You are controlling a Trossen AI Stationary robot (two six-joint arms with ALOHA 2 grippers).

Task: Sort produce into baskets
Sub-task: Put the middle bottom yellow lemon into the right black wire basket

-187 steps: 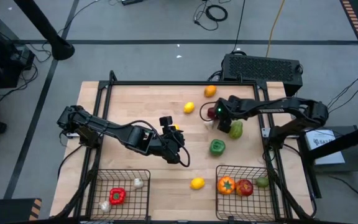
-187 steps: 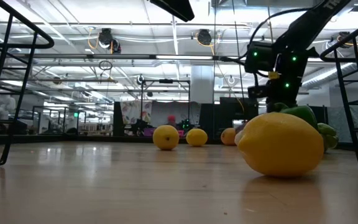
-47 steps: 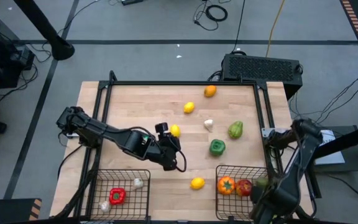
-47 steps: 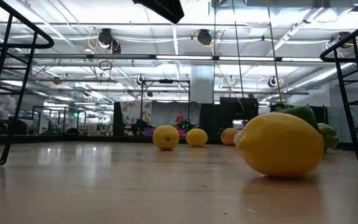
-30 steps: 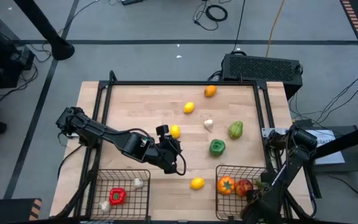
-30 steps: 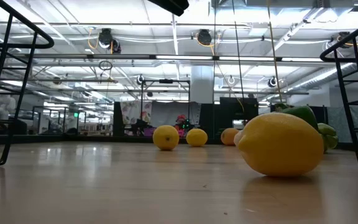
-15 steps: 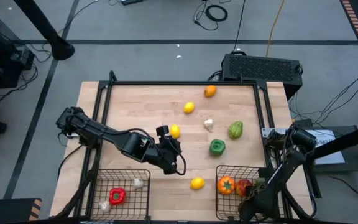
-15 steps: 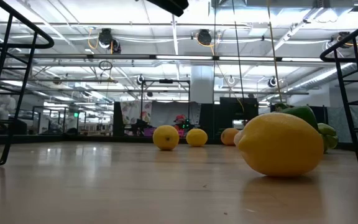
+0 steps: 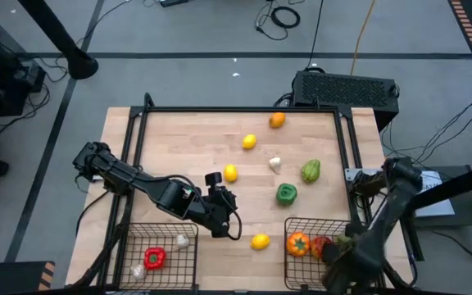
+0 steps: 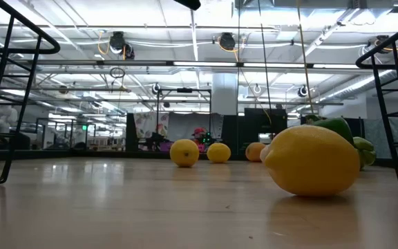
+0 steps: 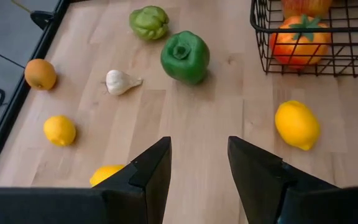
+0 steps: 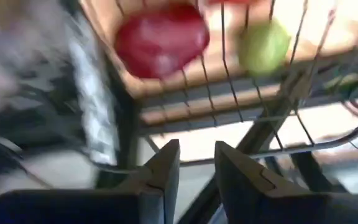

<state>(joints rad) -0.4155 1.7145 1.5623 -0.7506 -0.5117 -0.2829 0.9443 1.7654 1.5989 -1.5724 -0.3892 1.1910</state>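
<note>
Hovering above the table (image 9: 179, 139), left tool (image 9: 220, 197) parted, empty (right tool (image 12: 194, 163) likewise, by its basket (image 9: 301, 225)).

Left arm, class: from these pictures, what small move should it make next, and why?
Probably lower the open left end effector toward the nearest lemon, which lies loose on the table just beyond it. Nothing is held between its fingers, and the right basket already holds fruit, so the lemon likely belongs there.
</note>
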